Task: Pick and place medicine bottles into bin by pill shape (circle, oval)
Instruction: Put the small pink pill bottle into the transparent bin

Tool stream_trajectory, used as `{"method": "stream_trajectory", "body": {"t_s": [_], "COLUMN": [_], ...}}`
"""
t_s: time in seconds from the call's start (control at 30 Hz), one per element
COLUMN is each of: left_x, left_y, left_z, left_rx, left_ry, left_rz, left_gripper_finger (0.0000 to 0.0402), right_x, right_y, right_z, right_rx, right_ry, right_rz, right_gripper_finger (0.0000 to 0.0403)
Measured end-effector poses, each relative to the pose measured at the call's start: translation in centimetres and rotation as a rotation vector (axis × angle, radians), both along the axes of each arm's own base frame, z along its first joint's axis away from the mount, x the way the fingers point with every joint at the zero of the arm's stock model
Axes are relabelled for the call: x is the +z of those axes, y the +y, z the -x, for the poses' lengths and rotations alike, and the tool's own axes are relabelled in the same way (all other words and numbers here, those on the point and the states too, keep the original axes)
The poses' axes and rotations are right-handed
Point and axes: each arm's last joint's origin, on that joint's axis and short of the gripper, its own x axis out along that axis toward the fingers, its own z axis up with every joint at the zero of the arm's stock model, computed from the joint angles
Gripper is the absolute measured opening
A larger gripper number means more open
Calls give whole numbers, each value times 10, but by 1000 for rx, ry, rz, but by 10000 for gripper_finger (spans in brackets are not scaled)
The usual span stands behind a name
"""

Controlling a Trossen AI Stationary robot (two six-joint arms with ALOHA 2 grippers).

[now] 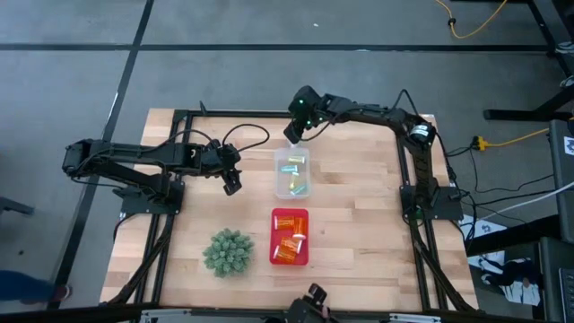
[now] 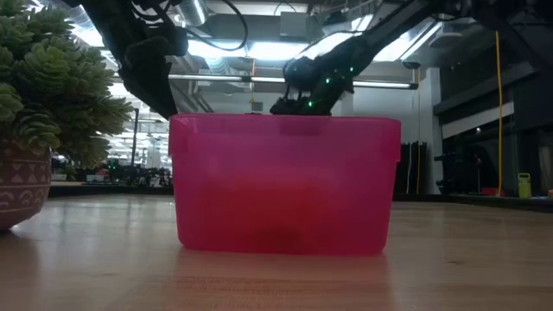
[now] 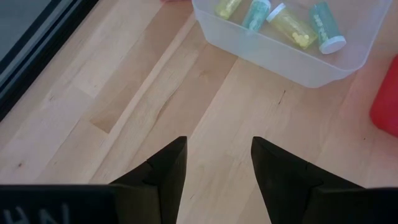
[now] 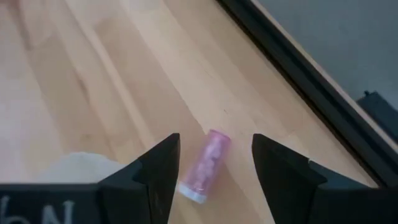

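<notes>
A pink vial (image 4: 208,163) with a white cap lies on its side on the wooden table near the far edge. My right gripper (image 4: 214,168) is open above it, one finger on either side, touching nothing; it also shows in the high view (image 1: 294,135). A clear bin (image 1: 291,173) holds pastel yellow and teal vials (image 3: 292,26). A red bin (image 1: 290,238) holds orange bottles (image 1: 289,242) with white caps. My left gripper (image 3: 217,168) is open and empty over bare table, left of the clear bin; it also shows in the high view (image 1: 231,184).
A green spiky plant (image 1: 228,251) in a patterned pot (image 2: 22,194) stands left of the red bin, near the front. A black frame rail (image 4: 311,81) runs along the table's far edge, close behind the pink vial.
</notes>
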Motion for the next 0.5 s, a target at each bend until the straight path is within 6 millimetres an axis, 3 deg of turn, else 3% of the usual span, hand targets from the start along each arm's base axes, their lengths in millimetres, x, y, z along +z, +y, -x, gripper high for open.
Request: {"method": "stream_trajectory", "body": {"t_s": [0.17,0.5], "left_x": [0,0], "left_y": [0,0], "left_z": [0,0], "left_rx": [0,0], "left_ry": [1,1], "left_rz": [0,0], "left_gripper_finger": [173,173], "right_x": [-25,-47], "right_y": [-7,-6], "right_z": [-2,-6], "right_rx": [-13,70], "right_ry": [49,60], "right_rz": [-32,-111], "right_gripper_finger": [202,202]}}
